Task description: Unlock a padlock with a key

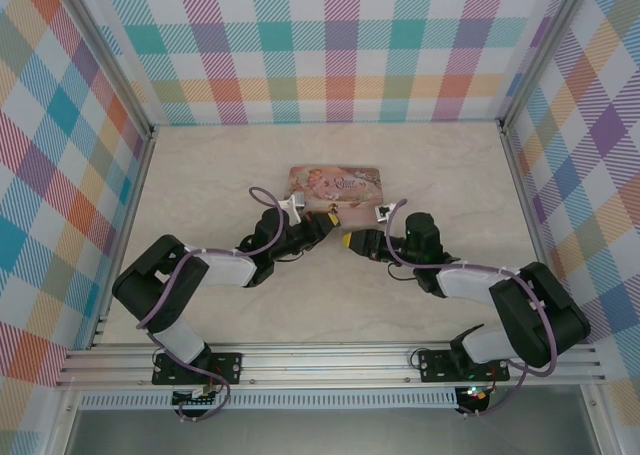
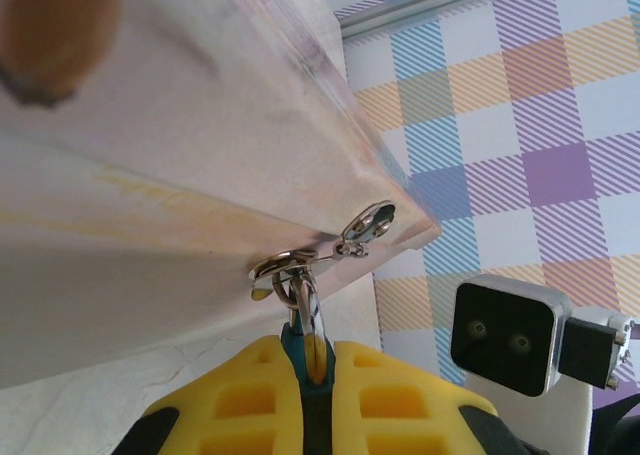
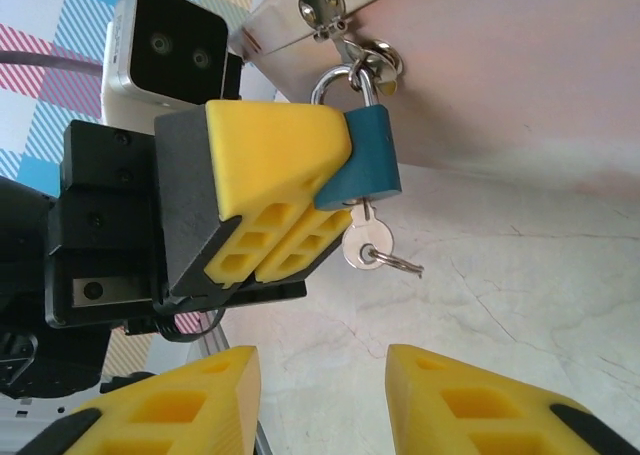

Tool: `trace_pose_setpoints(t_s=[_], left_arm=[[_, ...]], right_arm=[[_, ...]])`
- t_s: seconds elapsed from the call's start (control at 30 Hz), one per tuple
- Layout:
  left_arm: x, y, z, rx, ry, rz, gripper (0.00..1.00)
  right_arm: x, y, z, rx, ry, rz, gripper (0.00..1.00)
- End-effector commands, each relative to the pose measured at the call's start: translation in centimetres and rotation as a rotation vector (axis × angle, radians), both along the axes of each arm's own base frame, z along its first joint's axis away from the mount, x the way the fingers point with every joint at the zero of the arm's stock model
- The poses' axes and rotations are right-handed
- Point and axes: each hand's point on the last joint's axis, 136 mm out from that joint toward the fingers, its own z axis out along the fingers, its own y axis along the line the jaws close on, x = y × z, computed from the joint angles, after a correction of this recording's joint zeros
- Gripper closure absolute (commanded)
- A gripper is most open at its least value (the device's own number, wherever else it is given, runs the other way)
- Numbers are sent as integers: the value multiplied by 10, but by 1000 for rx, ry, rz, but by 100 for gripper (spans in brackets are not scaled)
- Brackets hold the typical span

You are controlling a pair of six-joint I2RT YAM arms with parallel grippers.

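Left hand (image 3: 326, 197) pinches blocky blue padlock (image 3: 370, 155).

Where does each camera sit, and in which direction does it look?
Top external: above and behind the bases, looking down at the table; both arms show, meeting before the tin.
Left wrist: on the left arm, looking along the left gripper, shut on the padlock at the tin.
Right wrist: on the right arm, looking past the open right gripper at the key hanging from the padlock.
Shared: both wrist views show the padlock.
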Motion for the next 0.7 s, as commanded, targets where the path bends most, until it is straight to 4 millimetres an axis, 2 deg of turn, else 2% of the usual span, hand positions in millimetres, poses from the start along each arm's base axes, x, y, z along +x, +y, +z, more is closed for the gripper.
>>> trace_pose_setpoints(t_s=[0.0, 0.27, 0.53, 0.67], left_arm=[[0, -8, 30, -69, -107, -28, 100], [0, -11, 28, -73, -95, -27, 100], [0, -13, 27, -76, -87, -28, 100], [1, -14, 27, -78, -85, -27, 100]], right_arm=[[14, 3, 12, 41, -2, -36, 65], [31, 4, 4, 28, 47, -96, 66], [34, 9, -3, 17, 67, -87, 66], [35, 9, -9, -11, 70, -101, 70]])
